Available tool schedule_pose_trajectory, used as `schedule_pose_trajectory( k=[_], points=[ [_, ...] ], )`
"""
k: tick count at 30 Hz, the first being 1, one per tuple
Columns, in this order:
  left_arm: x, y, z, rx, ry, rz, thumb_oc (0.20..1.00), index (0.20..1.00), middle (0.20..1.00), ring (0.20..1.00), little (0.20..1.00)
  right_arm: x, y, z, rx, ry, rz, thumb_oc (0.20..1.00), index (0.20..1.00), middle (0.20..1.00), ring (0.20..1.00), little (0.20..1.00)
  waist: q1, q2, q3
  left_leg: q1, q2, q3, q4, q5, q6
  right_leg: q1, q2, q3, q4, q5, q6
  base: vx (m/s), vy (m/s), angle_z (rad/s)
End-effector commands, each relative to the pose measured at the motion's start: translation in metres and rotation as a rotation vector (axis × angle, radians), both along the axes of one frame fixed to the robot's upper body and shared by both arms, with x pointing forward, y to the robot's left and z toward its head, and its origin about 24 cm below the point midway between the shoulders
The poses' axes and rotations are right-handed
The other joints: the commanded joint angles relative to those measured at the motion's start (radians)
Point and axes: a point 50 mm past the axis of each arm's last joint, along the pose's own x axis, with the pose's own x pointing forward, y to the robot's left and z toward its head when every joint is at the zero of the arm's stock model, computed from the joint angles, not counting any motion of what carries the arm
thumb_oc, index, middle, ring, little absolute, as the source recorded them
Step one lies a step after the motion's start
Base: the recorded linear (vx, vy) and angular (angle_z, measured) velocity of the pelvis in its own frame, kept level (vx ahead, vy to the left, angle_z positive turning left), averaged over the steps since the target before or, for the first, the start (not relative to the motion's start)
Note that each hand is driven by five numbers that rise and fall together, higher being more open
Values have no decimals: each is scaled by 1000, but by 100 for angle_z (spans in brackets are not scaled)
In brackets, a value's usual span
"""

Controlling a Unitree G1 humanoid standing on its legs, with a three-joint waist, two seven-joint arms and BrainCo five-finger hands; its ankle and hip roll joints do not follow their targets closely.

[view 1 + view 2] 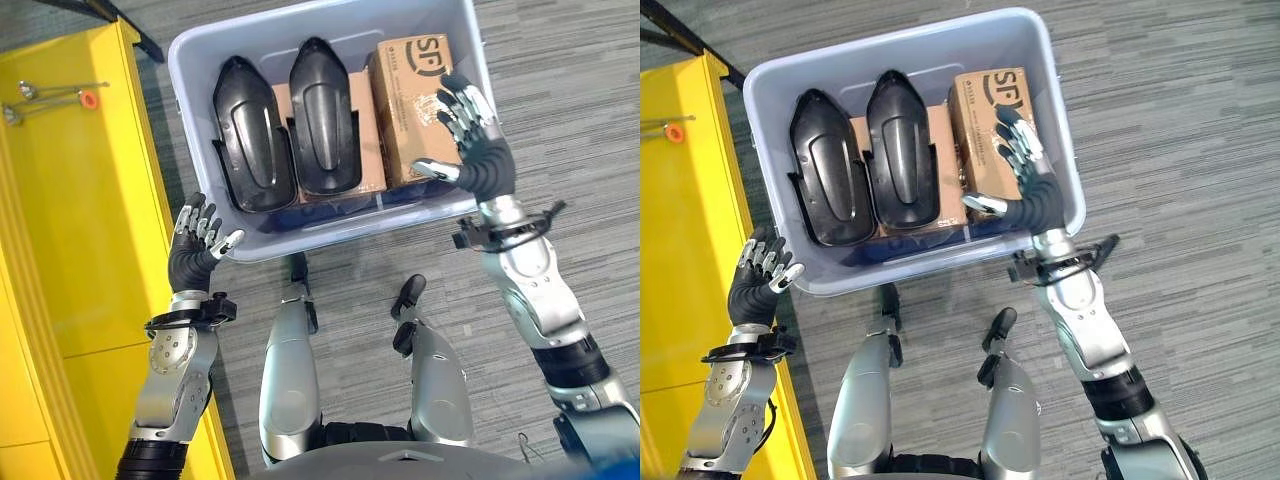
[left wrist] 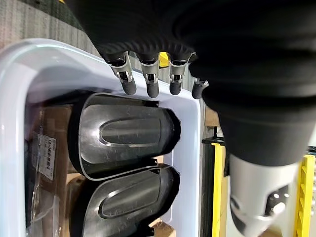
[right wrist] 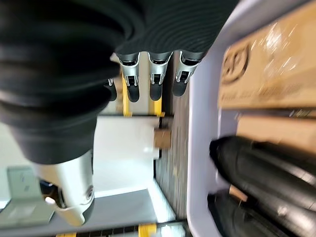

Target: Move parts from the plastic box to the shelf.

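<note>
A pale grey-blue plastic box (image 1: 330, 236) stands on the floor ahead of me. Two black moulded parts (image 1: 252, 135) (image 1: 325, 117) lie side by side in it, next to a brown cardboard carton (image 1: 412, 100). Flat cardboard lies under them. My left hand (image 1: 195, 240) is open, outside the box's near left corner, and holds nothing. My right hand (image 1: 470, 135) is open too, raised at the box's near right wall beside the carton. The left wrist view shows straight fingers (image 2: 150, 84) above the black parts (image 2: 126, 133). In the right wrist view the fingers (image 3: 157, 74) point along the box wall (image 3: 197, 148).
The yellow shelf (image 1: 70, 200) runs along my left side, close to the box. Metal hooks with an orange piece (image 1: 88, 98) lie on it. Grey striped carpet (image 1: 580, 120) spreads to the right of the box.
</note>
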Motion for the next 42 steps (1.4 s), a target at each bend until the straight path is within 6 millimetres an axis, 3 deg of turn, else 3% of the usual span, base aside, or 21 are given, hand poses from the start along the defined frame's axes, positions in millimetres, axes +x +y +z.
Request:
schedule_pose_trajectory(
  k=[1, 11, 25, 42],
  points=[
    [-8, -3, 30, 23, -153, -25, 1000, 1000, 1000, 1000, 1000, 1, 2, 13, 24, -90, -51, 1000, 1000, 1000, 1000, 1000, 27, 10, -31, 80, 45, -41, -73, 10, -64, -62, -112, 42, 171, -75, 65, 5, 1, 5],
    [-3, -12, 39, -4, -206, -29, 1000, 1000, 1000, 1000, 1000, 16, 13, 22, 107, -89, -90, 1000, 1000, 1000, 1000, 1000, 49, 29, -11, -18, 18, -51, -55, 5, -57, -131, -132, 37, 165, -57, 69, 9, 9, 5],
    [-3, -18, 41, -22, -223, -36, 1000, 1000, 1000, 1000, 1000, 37, 6, 32, 95, -101, -236, 1000, 1000, 1000, 1000, 1000, 70, 48, -11, -96, -1, -61, -51, 2, -49, -197, -147, 37, 159, -40, 76, 3, 5, 1],
    [-4, -20, 41, -33, -230, -37, 1000, 1000, 1000, 1000, 1000, 59, -6, 20, 104, -14, -372, 1000, 1000, 1000, 1000, 1000, 87, 59, -11, -183, -14, -84, -39, -1, -44, -256, -155, 19, 170, -44, 80, 4, 6, 3]
  ],
)
